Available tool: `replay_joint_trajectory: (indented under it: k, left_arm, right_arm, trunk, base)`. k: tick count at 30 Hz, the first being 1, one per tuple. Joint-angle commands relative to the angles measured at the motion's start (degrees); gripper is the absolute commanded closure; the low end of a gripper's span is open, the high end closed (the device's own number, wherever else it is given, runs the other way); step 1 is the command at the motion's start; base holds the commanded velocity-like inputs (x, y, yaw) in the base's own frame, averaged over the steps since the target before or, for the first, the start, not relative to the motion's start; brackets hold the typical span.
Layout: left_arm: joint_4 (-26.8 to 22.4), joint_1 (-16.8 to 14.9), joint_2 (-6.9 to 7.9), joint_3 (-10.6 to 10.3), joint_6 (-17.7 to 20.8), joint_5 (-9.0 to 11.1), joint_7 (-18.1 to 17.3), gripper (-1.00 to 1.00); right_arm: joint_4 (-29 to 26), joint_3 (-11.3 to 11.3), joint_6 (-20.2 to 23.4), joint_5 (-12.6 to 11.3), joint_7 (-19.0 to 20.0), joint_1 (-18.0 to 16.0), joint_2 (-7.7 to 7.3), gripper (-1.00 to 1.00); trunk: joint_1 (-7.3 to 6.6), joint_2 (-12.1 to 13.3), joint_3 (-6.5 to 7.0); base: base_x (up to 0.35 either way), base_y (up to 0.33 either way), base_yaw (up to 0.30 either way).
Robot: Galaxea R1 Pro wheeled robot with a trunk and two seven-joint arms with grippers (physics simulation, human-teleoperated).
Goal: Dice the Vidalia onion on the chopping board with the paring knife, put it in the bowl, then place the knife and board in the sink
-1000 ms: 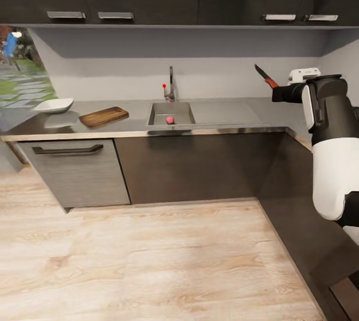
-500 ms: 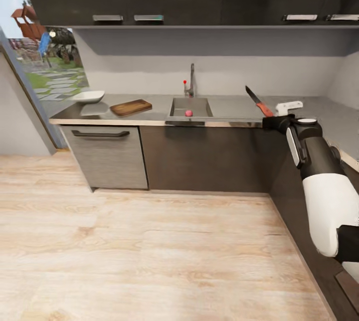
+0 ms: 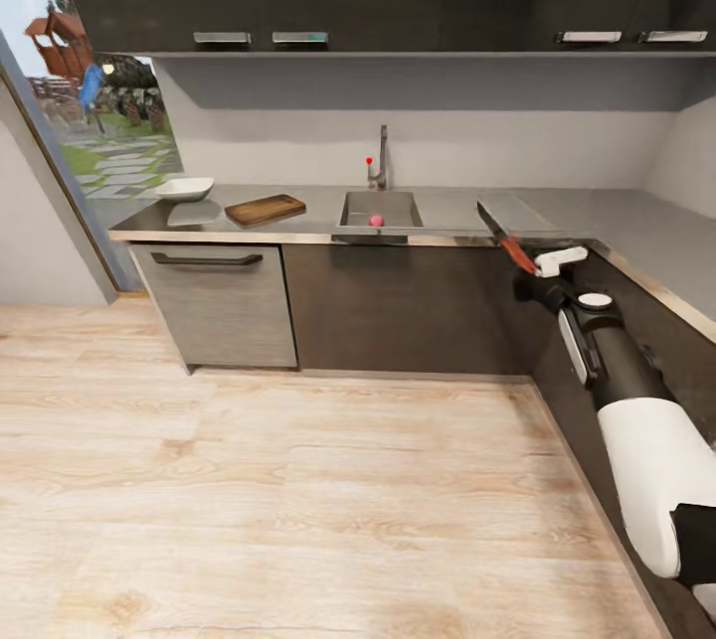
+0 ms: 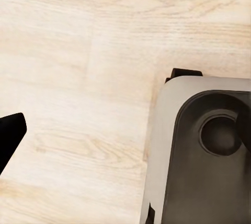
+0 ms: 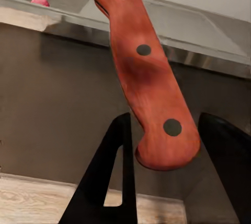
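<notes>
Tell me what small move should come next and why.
Probably roll closer to the sink: the right gripper holds the paring knife, but the Vidalia onion still lies in the basin and the chopping board sits bare, both far off.

The jaws grip the paring knife [image 5: 149, 85] by its red handle.

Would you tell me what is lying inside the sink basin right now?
The Vidalia onion sits alone on the floor of the sink, by its front wall. That wall hides the basin's nearest strip; the drain cannot be made out.
</notes>
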Motion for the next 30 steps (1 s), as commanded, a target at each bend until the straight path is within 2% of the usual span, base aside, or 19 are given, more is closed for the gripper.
replay_joint_trajectory:
  k: [1, 4, 7, 10, 16, 18, 21, 24, 27, 30]
  left_arm:
    - [-0.07, 0.03, -0.01, 0.04, -0.07, 0.12, 0.03, -1.00]
    - [-0.07, 0.03, 0.00, 0.05, -0.07, 0.12, 0.03, -1.00]
    - [-0.07, 0.03, 0.00, 0.05, -0.06, 0.12, 0.03, -1.00]
    - [-0.07, 0.03, 0.00, 0.05, -0.06, 0.12, 0.03, -1.00]
    - [-0.01, 0.03, 0.00, 0.05, -0.06, 0.12, 0.03, -1.00]
    - [0.06, 0.03, -0.02, 0.05, -0.03, 0.12, 0.04, -1.00]
    - [-0.07, 0.03, -0.12, 0.11, 0.09, 0.12, 0.21, -1.00]
    - [-0.82, 0.03, -0.22, 0.14, 0.16, 0.12, 1.69, -1.00]
    - [-5.02, 0.03, -0.27, 0.20, 0.30, 0.33, 5.61, -1.00]
    - [-13.27, 0.03, -0.45, 0.22, 1.35, 0.59, 7.98, -1.00]
  right_arm:
    - [-0.04, -0.21, -1.37, 0.58, 0.51, 1.80, 0.03, 1.00]
    - [1.33, -0.30, -6.18, 0.50, 0.52, 5.97, 0.03, 1.00]
    - [6.11, -0.39, -11.82, 0.37, 0.52, 7.60, 0.03, 1.00]
    - [12.50, -0.56, -18.63, -0.34, 0.52, 8.08, -0.07, 1.00]
    - [25.03, -0.65, -28.71, -1.57, 0.52, 8.22, -0.14, 1.00]
    - [32.44, -0.61, -34.70, -1.66, 0.47, 8.23, -0.09, 1.00]
    - [41.12, -0.56, -41.19, -1.69, 0.44, 8.23, 0.01, 1.00]
    - [47.51, -0.52, -46.34, -1.70, 0.38, 8.25, 0.08, 1.00]
    - [50.77, -0.51, -51.50, -1.70, 0.20, 10.27, 0.31, 1.00]
    - [51.72, -0.51, -54.01, -1.70, -0.03, 16.60, 1.52, 1.00]
  trunk:
    - [0.00, -0.03, -0.03]
    - [0.00, -0.03, -0.03]
    - [0.00, -0.03, -0.03]
    - [0.00, -0.03, -0.03]
    - [0.00, -0.03, -0.03]
    - [0.00, -0.03, -0.03]
    - [0.00, -0.03, -0.03]
    - [0.00, -0.03, -0.03]
    - [0.00, -0.03, -0.03]
    - [0.00, -0.03, -0.03]
  base:
    - [-0.001, 0.000, 0.000]
    - [0.000, 0.000, 0.000]
    - [0.000, 0.000, 0.000]
    - [0.000, 0.000, 0.000]
    - [0.000, 0.000, 0.000]
    - [0.000, 0.000, 0.000]
    - [0.000, 0.000, 0.000]
    - [0.000, 0.000, 0.000]
    - [0.000, 0.000, 0.000]
    - [0.000, 0.000, 0.000]
